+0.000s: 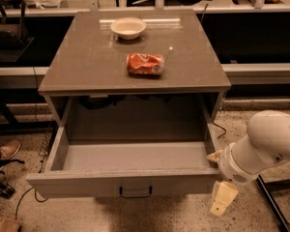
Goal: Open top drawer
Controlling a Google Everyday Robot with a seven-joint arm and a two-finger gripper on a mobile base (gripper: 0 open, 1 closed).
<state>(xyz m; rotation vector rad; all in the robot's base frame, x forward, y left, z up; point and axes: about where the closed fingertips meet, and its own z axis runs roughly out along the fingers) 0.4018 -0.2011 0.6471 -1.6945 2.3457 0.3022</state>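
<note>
Your top drawer [130, 158] stands well out past the desk's [87, 66] front edge, handle [135, 193] at front centre. Gripper [219, 178] sits just off the drawer's front-right corner, 2 fingers spread apart, holding nothing. On desk: crushed can [145, 64] approx centre, bowl [128, 27] nr back edge.

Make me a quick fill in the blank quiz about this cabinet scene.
The top drawer is ___, not shut. On the cabinet top, a white bowl sits behind a crushed red ___. The gripper is near the drawer front's ___ end as pictured, not touching the handle.
Missing: open; can; right.
</note>
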